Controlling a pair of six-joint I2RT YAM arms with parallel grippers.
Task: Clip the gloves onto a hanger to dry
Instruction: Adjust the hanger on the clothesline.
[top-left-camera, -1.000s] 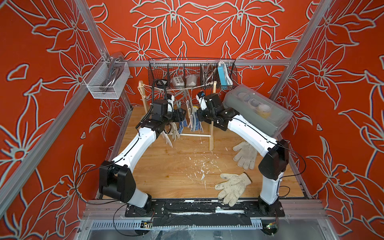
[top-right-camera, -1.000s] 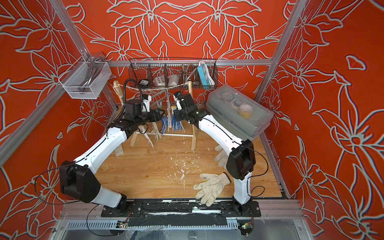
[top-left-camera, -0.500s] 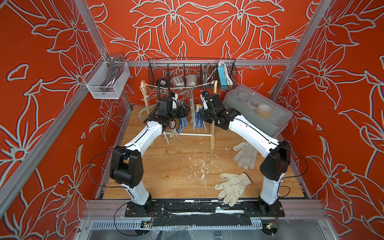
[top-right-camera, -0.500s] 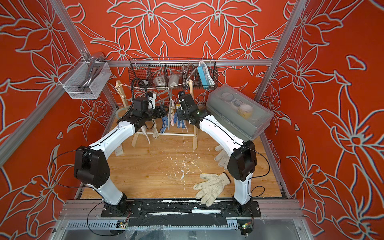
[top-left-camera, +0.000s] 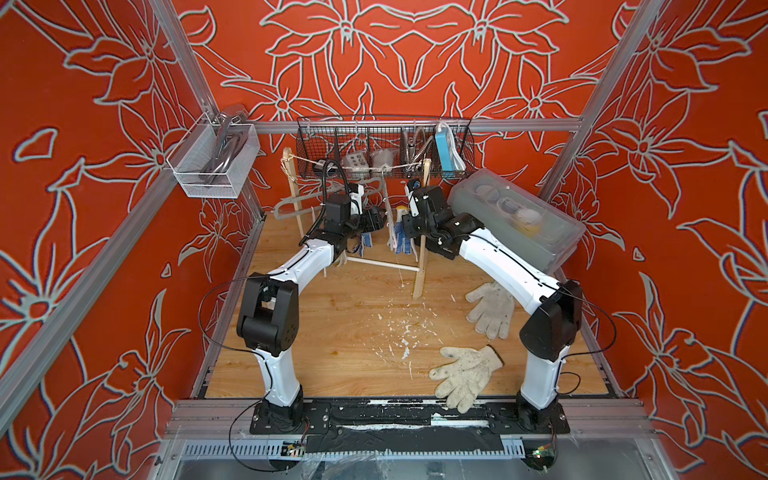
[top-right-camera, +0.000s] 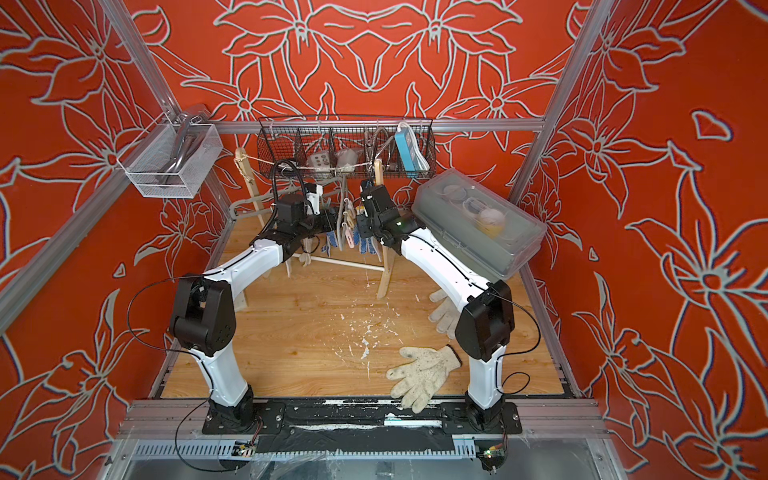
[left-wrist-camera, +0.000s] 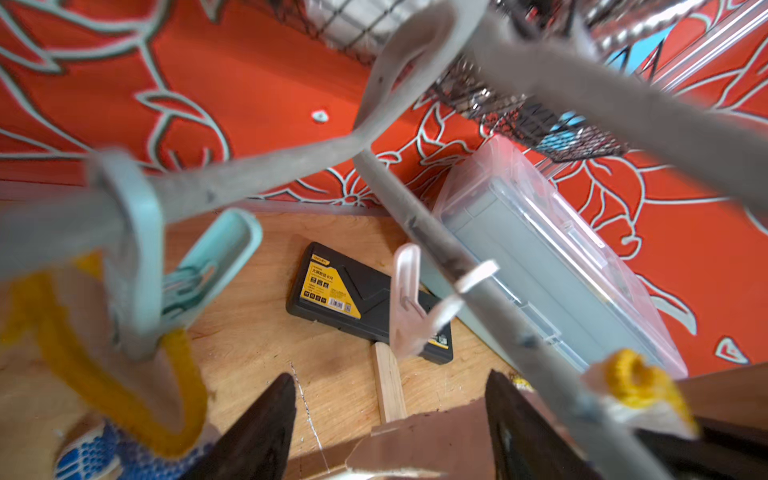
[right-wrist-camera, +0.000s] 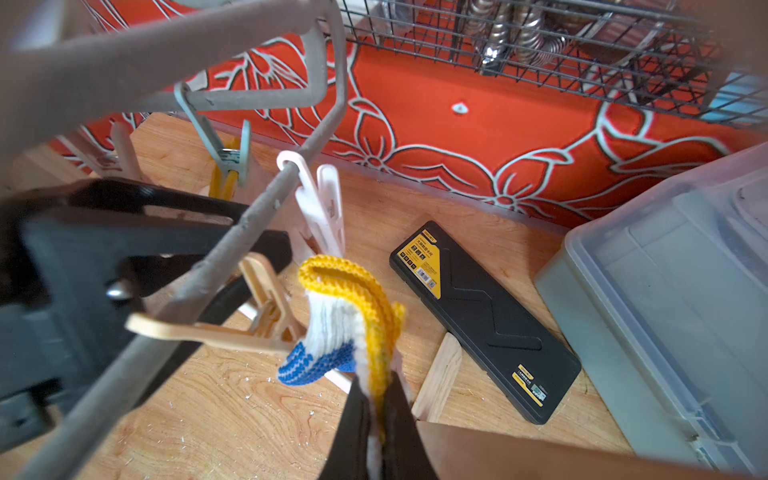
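A grey hanger (top-left-camera: 291, 205) with clips hangs from a string between wooden posts at the back. My right gripper (right-wrist-camera: 374, 386) is shut on the yellow cuff of a blue-dotted glove (right-wrist-camera: 353, 299), held up beside the hanger's bar (right-wrist-camera: 232, 232), between a white clip (right-wrist-camera: 328, 208) and a beige clip (right-wrist-camera: 257, 320). My left gripper (left-wrist-camera: 390, 376) stands open and empty just under the bar (left-wrist-camera: 457, 257). A teal clip (left-wrist-camera: 137, 257) grips a second blue-dotted glove (left-wrist-camera: 83, 353) by its cuff. Two off-white gloves (top-left-camera: 490, 307) (top-left-camera: 465, 376) lie on the floor at the right.
A black wire basket (top-left-camera: 386, 145) hangs on the back rail and a white mesh basket (top-left-camera: 212, 162) on the left rail. A clear plastic box (top-left-camera: 519, 216) leans at the back right. On the floor behind the stand lies a black case (right-wrist-camera: 482, 316). White crumbs dot the floor.
My left arm has reached farther back, carrying its open gripper closer under the hanger. The right gripper has kept its hold on the glove and barely moved.
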